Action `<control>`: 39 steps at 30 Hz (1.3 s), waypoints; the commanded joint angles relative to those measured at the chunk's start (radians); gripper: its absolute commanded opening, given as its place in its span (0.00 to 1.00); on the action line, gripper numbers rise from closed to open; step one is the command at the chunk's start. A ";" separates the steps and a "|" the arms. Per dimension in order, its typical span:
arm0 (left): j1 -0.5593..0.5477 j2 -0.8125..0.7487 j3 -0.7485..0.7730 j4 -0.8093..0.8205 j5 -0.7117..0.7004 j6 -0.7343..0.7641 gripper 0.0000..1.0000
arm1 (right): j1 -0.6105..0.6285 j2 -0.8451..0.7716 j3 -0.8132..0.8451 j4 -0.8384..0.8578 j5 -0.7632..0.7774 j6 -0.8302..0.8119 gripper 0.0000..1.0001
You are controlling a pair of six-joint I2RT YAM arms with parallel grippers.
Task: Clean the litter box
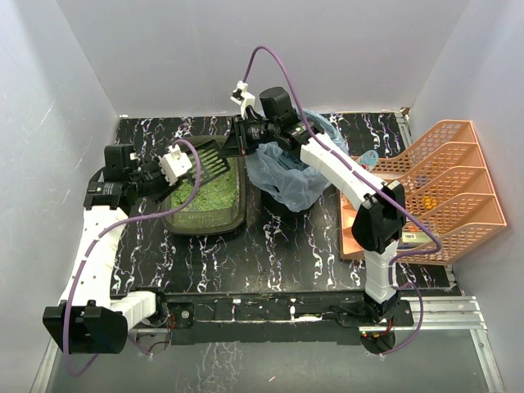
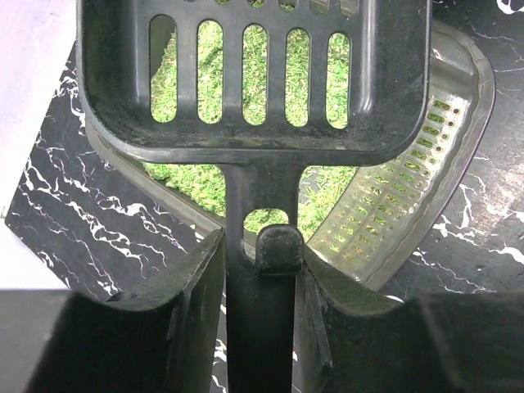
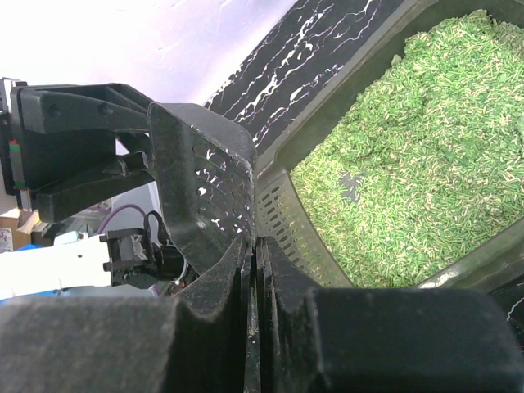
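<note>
From above, the litter box (image 1: 205,201) sits left of centre on the surface (image 1: 286,246), with a slotted scoop (image 1: 210,160) over its far end. The left wrist view shows the left hand (image 2: 260,246) part open around the scoop's handle. The right wrist view shows the right hand (image 3: 252,254) pinched together on the scoop's rim, above green litter (image 3: 409,147).
</note>
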 commanded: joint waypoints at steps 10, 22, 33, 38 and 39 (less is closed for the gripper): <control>-0.004 -0.076 -0.065 0.060 -0.027 -0.016 0.44 | -0.013 -0.013 0.011 0.079 -0.030 0.024 0.08; -0.004 -0.074 -0.074 0.081 0.020 -0.008 0.11 | -0.015 -0.012 -0.001 0.092 -0.051 0.026 0.08; -0.002 -0.058 -0.003 0.017 -0.082 -0.138 0.00 | -0.031 -0.041 0.032 0.050 0.003 -0.090 0.67; 0.035 -0.018 0.013 -0.034 -0.117 -0.185 0.00 | -0.071 -0.070 0.046 0.043 -0.011 -0.134 0.76; 0.049 -0.012 0.012 -0.035 -0.114 -0.196 0.00 | -0.079 -0.076 0.055 0.048 -0.024 -0.139 0.77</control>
